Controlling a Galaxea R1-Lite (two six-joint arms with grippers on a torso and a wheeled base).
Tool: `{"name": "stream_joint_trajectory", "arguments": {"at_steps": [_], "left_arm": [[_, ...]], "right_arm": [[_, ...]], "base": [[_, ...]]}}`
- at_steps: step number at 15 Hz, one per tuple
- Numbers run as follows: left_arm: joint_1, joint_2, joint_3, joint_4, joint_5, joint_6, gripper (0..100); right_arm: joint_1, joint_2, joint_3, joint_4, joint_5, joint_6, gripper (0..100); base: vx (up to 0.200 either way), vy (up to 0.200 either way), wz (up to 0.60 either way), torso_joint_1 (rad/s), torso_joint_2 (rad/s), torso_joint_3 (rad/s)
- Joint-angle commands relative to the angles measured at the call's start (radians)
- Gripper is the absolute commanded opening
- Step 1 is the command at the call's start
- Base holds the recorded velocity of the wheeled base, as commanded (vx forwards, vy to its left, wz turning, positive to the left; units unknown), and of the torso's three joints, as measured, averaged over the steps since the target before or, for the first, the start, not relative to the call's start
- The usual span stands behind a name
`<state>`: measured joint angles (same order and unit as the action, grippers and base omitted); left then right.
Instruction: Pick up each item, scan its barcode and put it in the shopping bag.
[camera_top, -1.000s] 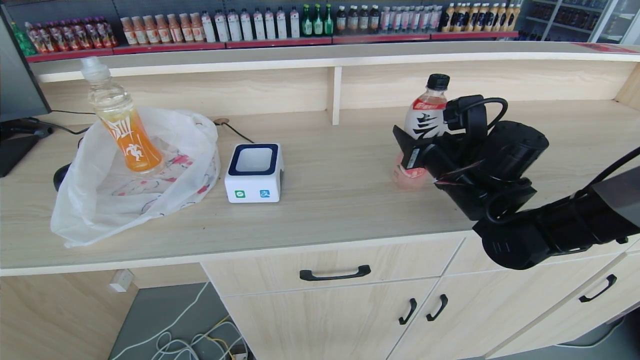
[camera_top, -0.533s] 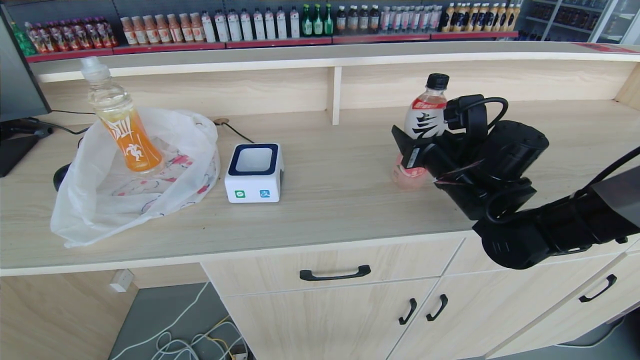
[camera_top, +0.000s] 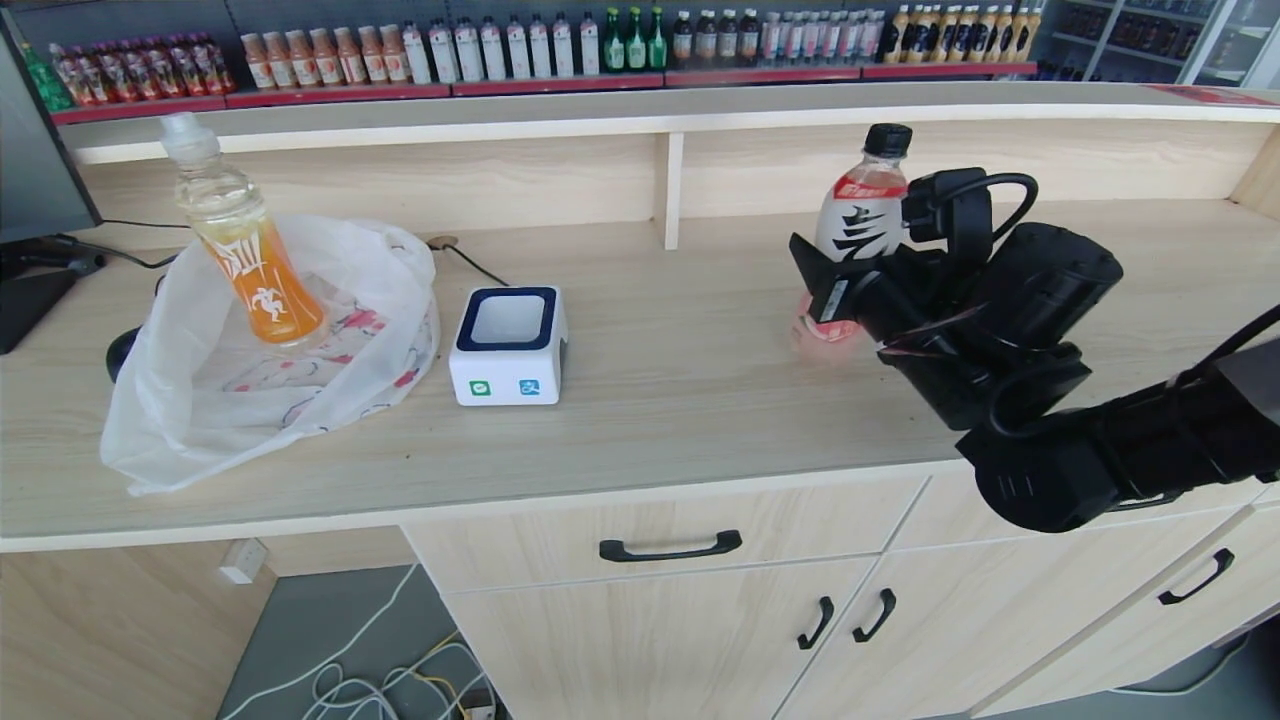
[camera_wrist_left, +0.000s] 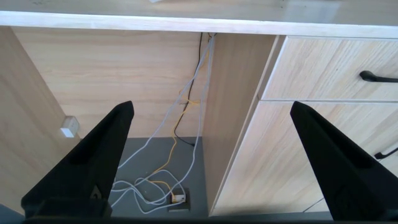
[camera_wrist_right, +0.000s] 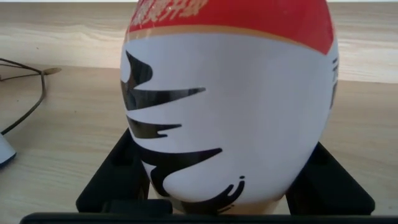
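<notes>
A pink drink bottle (camera_top: 852, 230) with a white, red and black label and a black cap hangs just above the right part of the counter, held by my right gripper (camera_top: 835, 290), which is shut on its lower half. Its label (camera_wrist_right: 230, 112) looms close in the right wrist view, between the black fingers (camera_wrist_right: 112, 180). An orange drink bottle (camera_top: 245, 245) stands upright inside the white shopping bag (camera_top: 260, 370) at the counter's left. The white barcode scanner (camera_top: 508, 345) sits between bag and pink bottle. My left gripper (camera_wrist_left: 211, 168) hangs open in front of the counter, facing the cabinet.
A dark monitor (camera_top: 35, 150) and cables stand at the far left. A raised wooden ledge (camera_top: 670, 110) runs along the counter's back, with shelves of bottles behind it. Drawers and cabinet doors (camera_top: 670, 600) are below the counter edge.
My right gripper has lifted the pink bottle off the counter. The bag, orange bottle and scanner have not moved.
</notes>
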<state>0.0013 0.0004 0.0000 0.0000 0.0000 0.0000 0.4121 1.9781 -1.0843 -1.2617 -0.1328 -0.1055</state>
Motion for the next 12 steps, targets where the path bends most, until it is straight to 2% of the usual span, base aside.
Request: {"name": "stream_joint_trajectory", "arguments": {"at_steps": [1, 6, 10, 12], "left_arm": [[0.000, 0.000, 0.000, 0.000, 0.000, 0.000, 100], [0.000, 0.000, 0.000, 0.000, 0.000, 0.000, 100], [0.000, 0.000, 0.000, 0.000, 0.000, 0.000, 100], [0.000, 0.000, 0.000, 0.000, 0.000, 0.000, 100]], "right_arm": [[0.002, -0.047, -0.017, 0.001, -0.001, -0.003, 0], [0.048, -0.170, -0.032, 0.087, -0.001, -0.026, 0], [0.136, -0.205, -0.034, 0.084, -0.005, -0.069, 0], [0.209, -0.209, -0.042, 0.077, -0.019, -0.079, 0]], "base": [[0.000, 0.000, 0.00, 0.000, 0.00, 0.000], [0.000, 0.000, 0.00, 0.000, 0.00, 0.000], [0.000, 0.000, 0.00, 0.000, 0.00, 0.000], [0.000, 0.000, 0.00, 0.000, 0.00, 0.000]]}}
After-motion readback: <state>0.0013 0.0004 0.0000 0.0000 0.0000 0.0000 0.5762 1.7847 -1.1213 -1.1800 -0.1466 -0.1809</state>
